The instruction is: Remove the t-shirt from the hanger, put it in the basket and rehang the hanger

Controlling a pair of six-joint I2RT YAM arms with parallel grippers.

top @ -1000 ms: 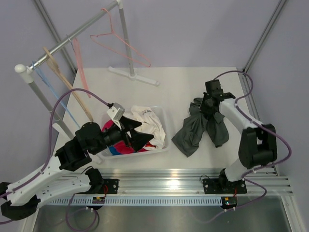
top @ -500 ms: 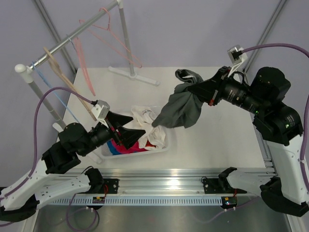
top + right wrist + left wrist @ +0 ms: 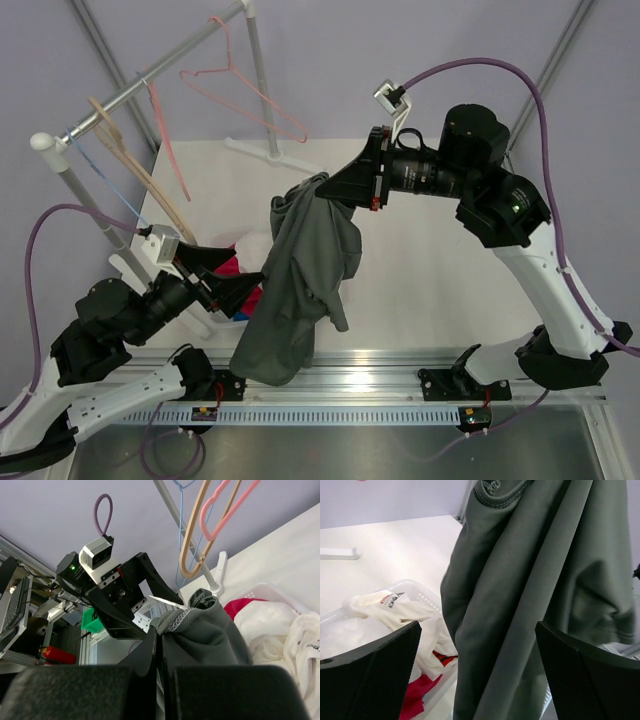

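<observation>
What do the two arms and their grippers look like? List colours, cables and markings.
Both arms have white links and black joints: left arm, right arm. The left gripper and right gripper are matte black, with broad wedge-shaped fingers. A purple cable loops to a small white camera block at each wrist. A green light glows on the right arm.

Lilac walls [image 3: 400, 40], white table [image 3: 420, 290]; metal clothes rail [image 3: 180, 50], even light

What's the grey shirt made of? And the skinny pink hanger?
The grey shirt looks like soft, matte knit cloth, maybe cotton: it droops in folds with stitched hems. The skinny pink hanger looks like thin wire or plastic; too small to tell.
</observation>
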